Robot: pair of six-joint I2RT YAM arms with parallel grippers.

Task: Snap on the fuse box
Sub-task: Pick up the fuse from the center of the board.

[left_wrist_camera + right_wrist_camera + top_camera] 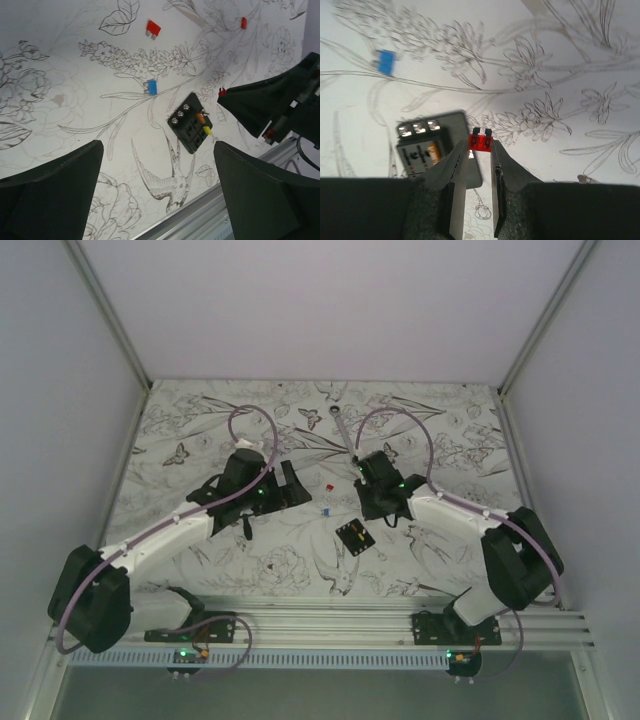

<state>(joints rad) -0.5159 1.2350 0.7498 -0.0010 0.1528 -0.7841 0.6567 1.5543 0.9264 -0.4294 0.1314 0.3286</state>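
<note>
probably light and rigid, the fuse box (190,125) lies flat just beside the right gripper (480,148), which seems to pinch a red fuse (481,142); left gripper (157,145) gapes empty. grip the box's sides.

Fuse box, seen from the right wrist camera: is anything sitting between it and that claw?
No. The right claw is pinching a small red fuse at its tips, so its grip is taken. The fuse box lies right beside the tips, with nothing else visible between them.
</note>
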